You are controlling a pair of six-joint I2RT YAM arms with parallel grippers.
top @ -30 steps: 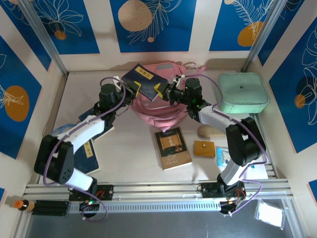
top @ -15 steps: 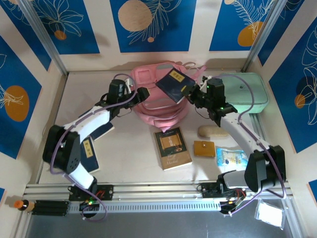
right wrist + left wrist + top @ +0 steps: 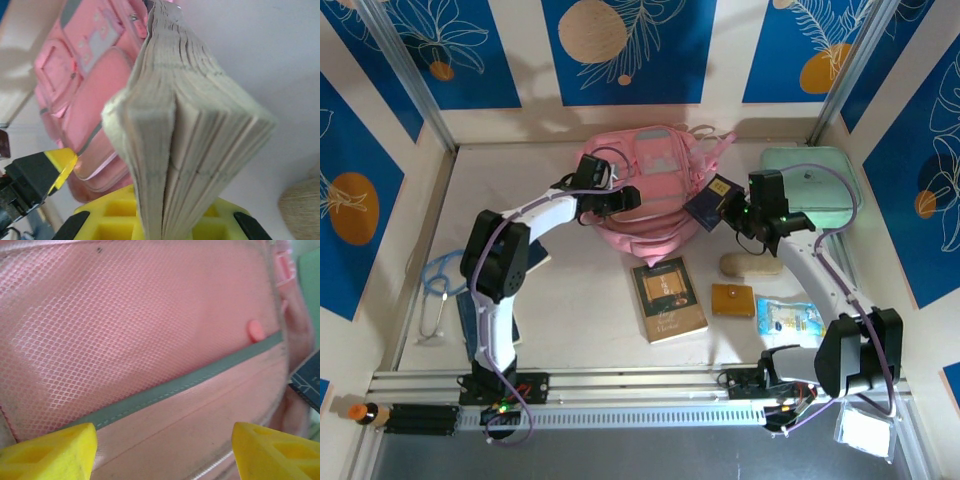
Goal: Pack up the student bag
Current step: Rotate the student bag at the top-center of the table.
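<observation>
While R fingers (image 3: 112,224) grip navy book (image 3: 712,201), yellow label (image 3: 721,187) unreadable.

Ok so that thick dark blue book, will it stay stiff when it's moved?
Probably not: pinched in the right gripper, the thick dark blue book has its pages splaying, so it may flop open. Its thick page block suggests some weight, so it could slip.
</observation>
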